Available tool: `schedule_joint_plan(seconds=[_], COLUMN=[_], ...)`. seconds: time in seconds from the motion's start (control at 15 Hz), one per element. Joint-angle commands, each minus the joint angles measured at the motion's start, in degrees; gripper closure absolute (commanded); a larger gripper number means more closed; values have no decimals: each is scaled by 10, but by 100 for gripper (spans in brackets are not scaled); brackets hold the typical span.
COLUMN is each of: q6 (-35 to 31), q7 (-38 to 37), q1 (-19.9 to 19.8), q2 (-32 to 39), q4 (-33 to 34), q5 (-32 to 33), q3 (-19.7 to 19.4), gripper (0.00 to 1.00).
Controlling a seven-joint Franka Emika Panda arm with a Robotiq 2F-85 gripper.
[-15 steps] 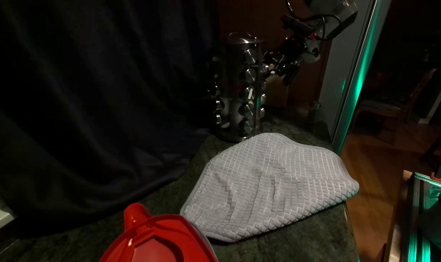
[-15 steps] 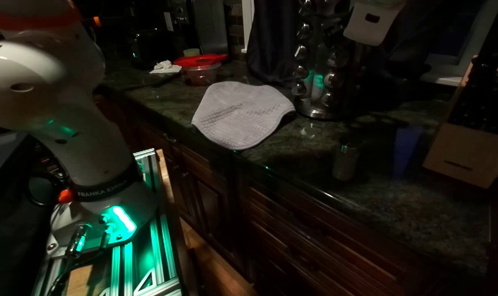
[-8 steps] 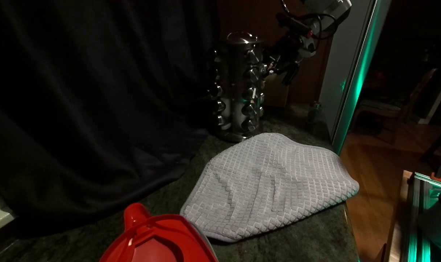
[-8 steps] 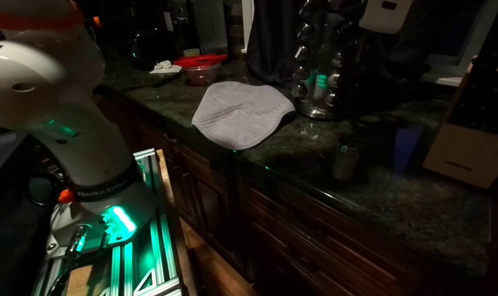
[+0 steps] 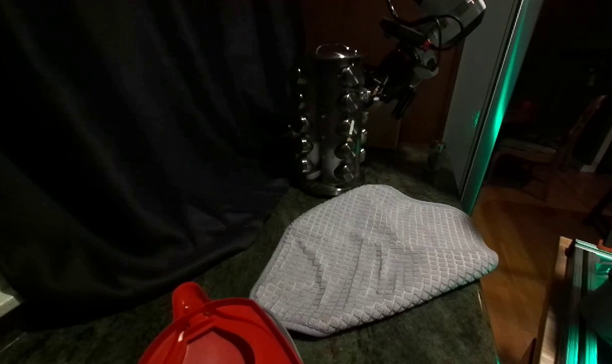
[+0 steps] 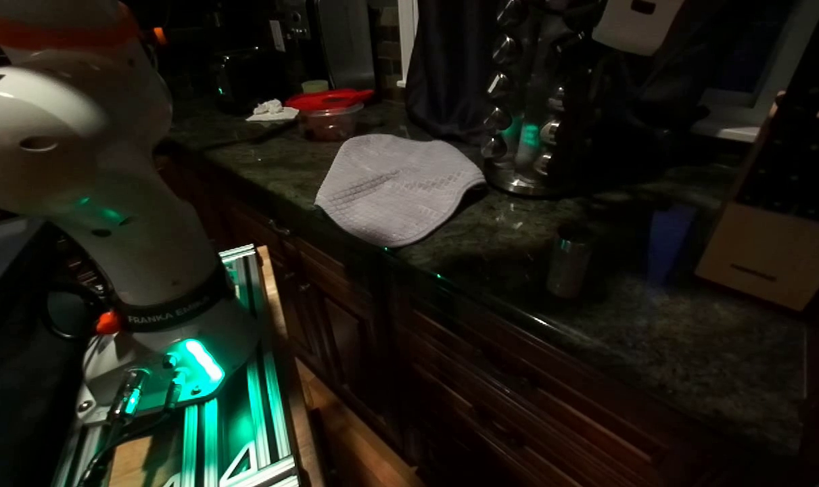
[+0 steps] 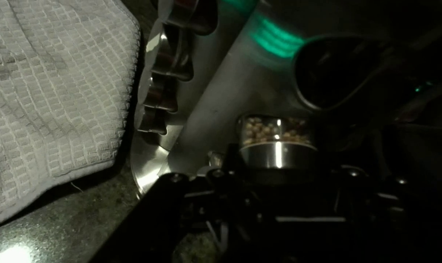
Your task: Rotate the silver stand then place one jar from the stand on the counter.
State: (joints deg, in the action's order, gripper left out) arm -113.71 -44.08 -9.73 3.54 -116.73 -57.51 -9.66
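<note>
While both exterior views leave it dim, the wrist view shows fingers (image 7: 234, 160) gripping a grain-filled jar (image 7: 278, 144).

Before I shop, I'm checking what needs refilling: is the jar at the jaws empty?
No, the wrist view shows small tan pieces inside the jar, packed behind its shiny lid.

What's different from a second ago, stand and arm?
The stand turned slightly: its near jars shifted right in both exterior views. The arm's far end went right in an exterior view. No grab or release shows; the gripper is closed on a jar. Cloth, red-lidded tub and knife block stayed put.
</note>
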Motion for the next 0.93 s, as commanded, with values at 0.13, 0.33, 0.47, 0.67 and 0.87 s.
schedule_joint_plan(seconds=[0.13, 0.33, 0.47, 0.67, 0.87], q6=[-34, -34, -35, -29, -32], q7=[-39, -29, -22, -13, -8], q1=[2, 3, 6, 10, 12], q2=[4, 3, 1, -2, -6], q4=[7, 12, 14, 20, 24], q5=[22, 35, 50, 75, 99], q3=[-3, -1, 2, 6, 6], gripper=[75, 75, 75, 75, 75])
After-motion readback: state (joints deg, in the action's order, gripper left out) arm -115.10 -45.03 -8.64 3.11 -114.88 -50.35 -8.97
